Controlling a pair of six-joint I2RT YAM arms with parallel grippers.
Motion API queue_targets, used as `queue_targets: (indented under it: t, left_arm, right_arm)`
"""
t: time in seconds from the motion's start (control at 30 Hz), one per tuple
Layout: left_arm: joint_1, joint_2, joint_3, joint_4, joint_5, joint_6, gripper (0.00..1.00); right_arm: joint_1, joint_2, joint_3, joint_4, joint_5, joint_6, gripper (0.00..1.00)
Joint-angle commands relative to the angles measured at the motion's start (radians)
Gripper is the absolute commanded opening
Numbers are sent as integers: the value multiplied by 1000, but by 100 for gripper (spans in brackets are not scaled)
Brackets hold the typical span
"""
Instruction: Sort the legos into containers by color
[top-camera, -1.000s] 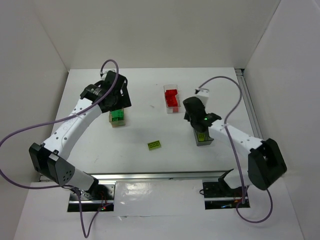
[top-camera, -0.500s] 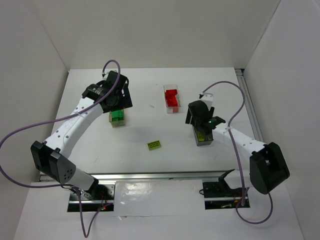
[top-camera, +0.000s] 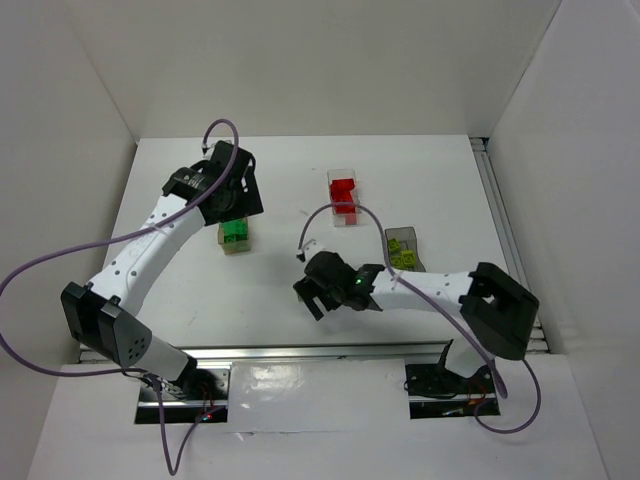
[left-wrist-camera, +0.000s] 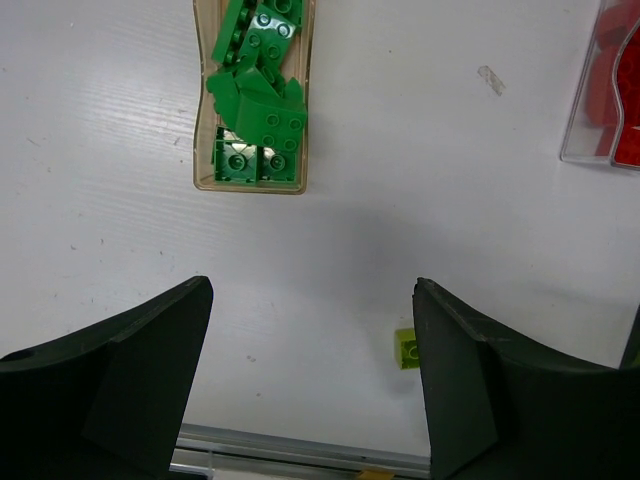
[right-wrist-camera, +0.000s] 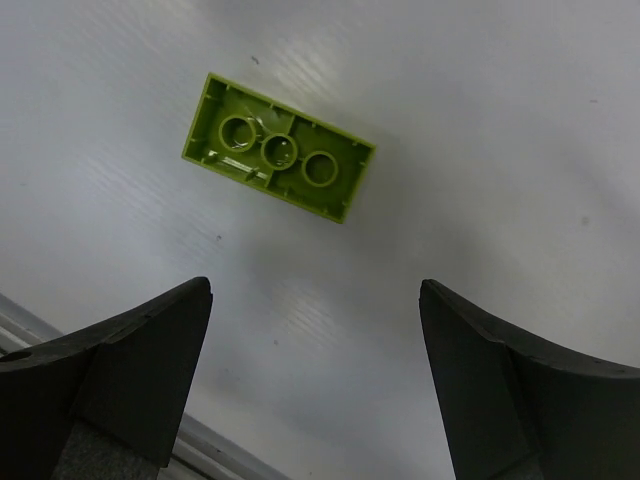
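Note:
In the right wrist view a lime brick (right-wrist-camera: 278, 160) lies underside up on the white table, just ahead of my right gripper (right-wrist-camera: 315, 300), which is open with nothing between its fingers. From above, that gripper (top-camera: 313, 297) hangs low at the table's front middle and hides the brick. My left gripper (top-camera: 235, 205) is open and empty above the tan plastic container (top-camera: 236, 246) of dark green legos (left-wrist-camera: 255, 100). The left wrist view also catches the lime brick (left-wrist-camera: 406, 348) beside its right finger. Red legos (top-camera: 343, 195) fill the clear container (top-camera: 334, 176). Lime legos (top-camera: 402, 252) lie in the dark grey container (top-camera: 404, 233).
White walls close in the table on three sides. A metal rail (top-camera: 330, 352) runs along the front edge near the right gripper. The right arm's cable (top-camera: 330, 212) arcs up close to the clear container.
My right arm has swung from above the dark grey container to the front middle, over the lime brick, and its jaws have opened. The left arm has held still.

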Motion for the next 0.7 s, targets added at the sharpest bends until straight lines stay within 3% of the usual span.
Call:
queue_targets:
  t: [0.0, 0.2, 0.43, 0.6, 0.63, 0.67]
  left_arm:
    - [7, -23, 2, 19, 11, 24, 89]
    - [7, -23, 2, 19, 11, 24, 88]
    - [7, -33, 2, 19, 2, 34, 88]
    - [16, -43, -9, 19, -8, 34, 88]
    - [16, -43, -9, 19, -8, 34, 88]
    - [16, -43, -9, 19, 2, 34, 88]
  right_arm:
    - [22, 89, 63, -23, 11, -64, 92]
    - [22, 228, 163, 45, 49, -117, 93]
    - [-70, 322, 215, 129, 6, -106, 90]
    - [-70, 322, 181, 163, -12, -97, 81]
    - [-70, 313, 170, 163, -12, -88, 77]
    - [-70, 313, 170, 163, -12, -87, 67]
